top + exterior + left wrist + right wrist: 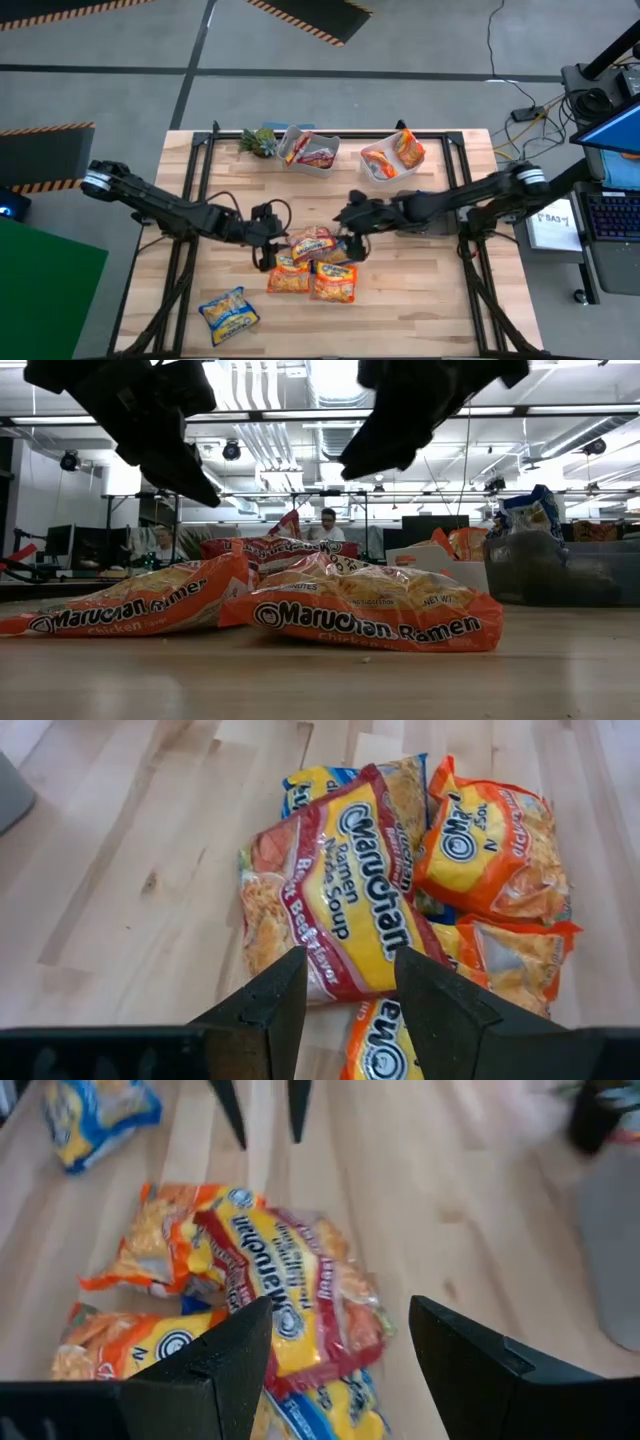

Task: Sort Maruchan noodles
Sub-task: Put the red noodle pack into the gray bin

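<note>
Both grippers, left [348,995] and right [340,1350], hover open and empty over the red packet [312,243] topping the mid-table pile; reaching together risks collision or dragging neighbouring orange packets [333,281].

Your left gripper [272,247] and right gripper [347,232] hover low at mid-table, facing each other from opposite sides, both arms stretched inward, each with fingers parted and holding nothing.
</note>
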